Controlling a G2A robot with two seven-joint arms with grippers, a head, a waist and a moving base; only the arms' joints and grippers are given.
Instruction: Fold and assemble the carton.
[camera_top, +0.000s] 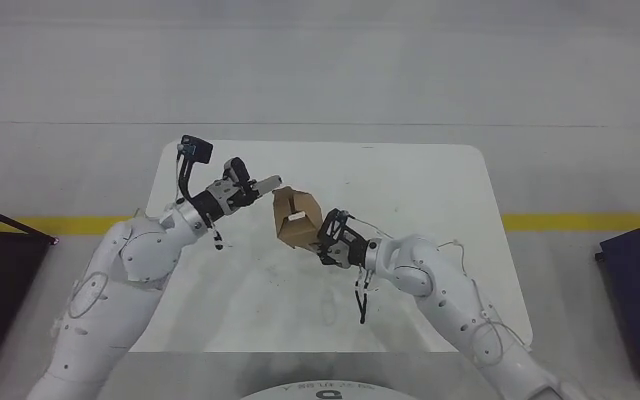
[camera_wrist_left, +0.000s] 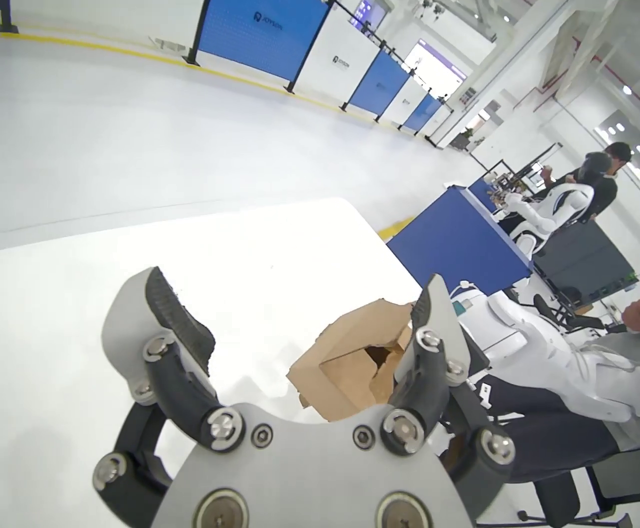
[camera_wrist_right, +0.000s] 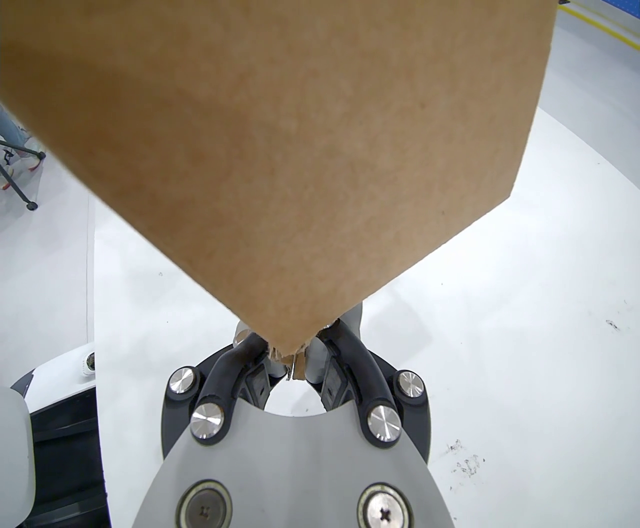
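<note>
The right gripper (camera_wrist_right: 292, 357) is clamped on one bottom corner of the brown cardboard carton (camera_top: 296, 217), fingers pinched together on the board's edge. It holds the box tilted and clear of the white table (camera_top: 420, 190), over the middle of it. That corner grip looks chosen to leave the rest of the carton free. The box's open end, where partly folded flaps leave a dark gap, is turned left towards the other arm. The left gripper (camera_top: 262, 185) sits just to the left of the carton with its fingers spread wide and nothing between them. It is near the flaps but apart from them, which reads as being lined up to press or tuck a flap while the right side steadies the box. The carton looks part-assembled, with its walls formed and its end not yet closed. The table has rounded corners and a smooth, glossy top with a few small dark scuffs (camera_wrist_right: 465, 465) on its right part. It stands on a pale grey floor crossed by a yellow line (camera_top: 560, 221). Blue and white partition panels (camera_wrist_left: 260, 35) stand far off across the hall.
</note>
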